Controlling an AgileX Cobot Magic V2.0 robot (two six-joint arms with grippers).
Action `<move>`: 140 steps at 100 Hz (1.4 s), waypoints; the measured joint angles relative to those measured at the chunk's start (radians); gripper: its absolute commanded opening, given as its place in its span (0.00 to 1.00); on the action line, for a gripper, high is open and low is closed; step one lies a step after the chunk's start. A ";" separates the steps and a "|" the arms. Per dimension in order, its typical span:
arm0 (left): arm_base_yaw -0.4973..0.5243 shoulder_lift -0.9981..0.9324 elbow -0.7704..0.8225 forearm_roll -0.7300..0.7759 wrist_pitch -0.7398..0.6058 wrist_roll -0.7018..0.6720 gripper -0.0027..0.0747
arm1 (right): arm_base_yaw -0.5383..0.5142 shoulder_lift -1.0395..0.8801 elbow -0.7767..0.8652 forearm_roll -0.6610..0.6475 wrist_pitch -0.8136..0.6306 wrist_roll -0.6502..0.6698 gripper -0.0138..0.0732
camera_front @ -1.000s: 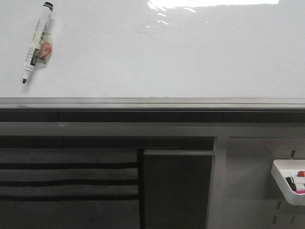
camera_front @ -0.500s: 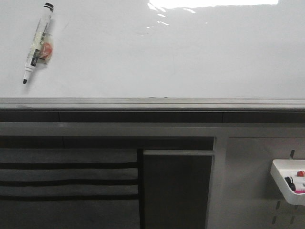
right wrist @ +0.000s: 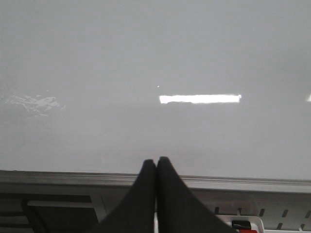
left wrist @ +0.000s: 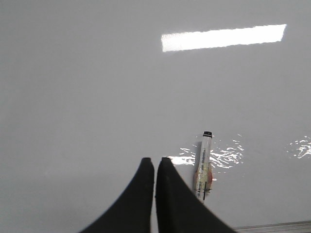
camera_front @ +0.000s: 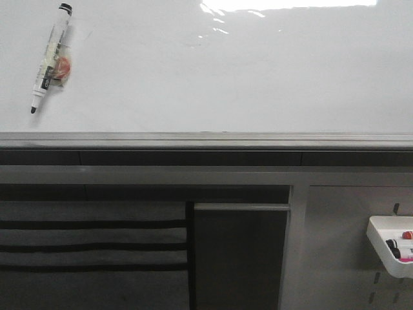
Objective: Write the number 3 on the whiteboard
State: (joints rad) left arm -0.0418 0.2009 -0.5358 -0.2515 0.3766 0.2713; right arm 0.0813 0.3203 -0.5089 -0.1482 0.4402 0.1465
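Observation:
The glossy white whiteboard (camera_front: 213,77) fills the upper front view, with a grey metal rail (camera_front: 206,139) along its lower edge. No number 3 shows on it. A marker (camera_front: 50,57) with a black cap end and black tip lies on the board at the far left; it also shows in the left wrist view (left wrist: 203,165). My left gripper (left wrist: 155,160) is shut and empty, held back from the board. My right gripper (right wrist: 156,160) is shut and empty, held back from the board. Neither gripper shows in the front view.
Below the rail is a grey panel with slots (camera_front: 348,245) and a dark slatted section (camera_front: 90,245). A white tray (camera_front: 390,245) holding markers hangs at the lower right. Bright light reflections lie on the board (camera_front: 284,5).
The marker and board have not moved. The view of the panel below the rail has not changed.

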 measured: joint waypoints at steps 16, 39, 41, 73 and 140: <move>0.000 0.000 0.000 0.000 0.000 0.000 0.16 | 0.000 0.000 0.000 0.000 0.008 0.002 0.25; 0.000 0.000 0.024 0.000 -0.004 -0.002 0.74 | 0.000 0.000 0.000 0.000 0.010 0.008 0.82; 0.000 0.000 0.026 0.000 -0.004 -0.002 0.75 | 0.000 0.000 0.000 0.000 0.010 0.008 0.84; 0.000 0.000 0.028 0.000 -0.004 -0.006 0.74 | 0.000 0.000 0.000 0.000 0.010 0.008 0.84; -0.057 0.243 -0.046 -0.035 0.171 0.090 0.74 | 0.050 0.167 -0.175 0.213 0.260 -0.232 0.84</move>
State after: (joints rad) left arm -0.0989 0.4437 -0.5820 -0.2867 0.5474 0.3615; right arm 0.1308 0.4871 -0.6839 0.0647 0.7000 -0.0859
